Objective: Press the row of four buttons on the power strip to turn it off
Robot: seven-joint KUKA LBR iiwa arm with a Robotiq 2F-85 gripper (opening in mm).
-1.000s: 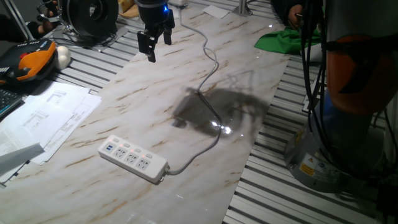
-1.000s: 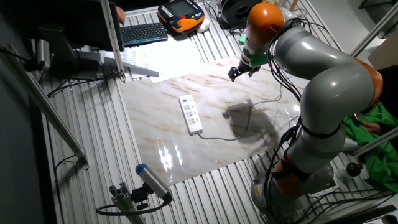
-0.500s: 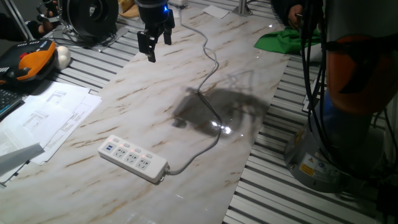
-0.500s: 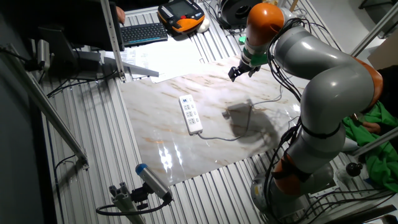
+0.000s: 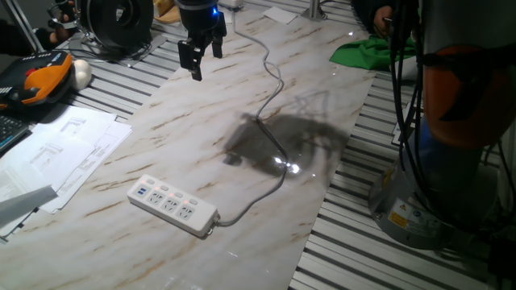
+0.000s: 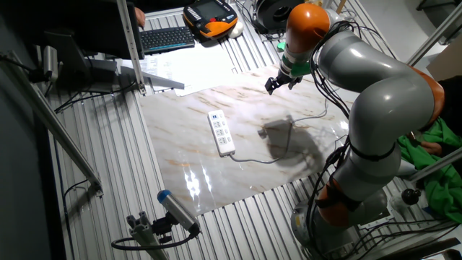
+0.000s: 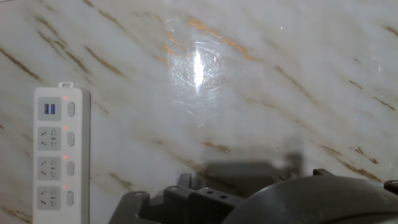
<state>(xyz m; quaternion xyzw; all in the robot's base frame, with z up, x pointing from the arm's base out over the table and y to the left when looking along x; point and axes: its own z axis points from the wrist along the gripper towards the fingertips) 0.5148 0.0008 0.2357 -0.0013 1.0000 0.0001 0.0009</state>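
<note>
The white power strip (image 5: 172,205) lies flat on the marble board near its front left, with the blue-marked end to the left. The row of four buttons (image 5: 174,193) runs along its far long edge. In the hand view the power strip (image 7: 60,155) is at the left edge, and the row of four buttons (image 7: 70,154) runs down its right side beside small red lights. My gripper (image 5: 206,66) hangs high over the far end of the board, well away from the strip. A gap shows between its fingers, and nothing is held. In the other fixed view the gripper (image 6: 278,85) hangs beyond the power strip (image 6: 221,133).
The strip's grey cable (image 5: 278,169) loops across the board's middle toward the far end. Papers (image 5: 60,153) and an orange-black pendant (image 5: 36,80) lie left. A green cloth (image 5: 371,52) sits far right, and the arm's base (image 5: 435,185) stands right.
</note>
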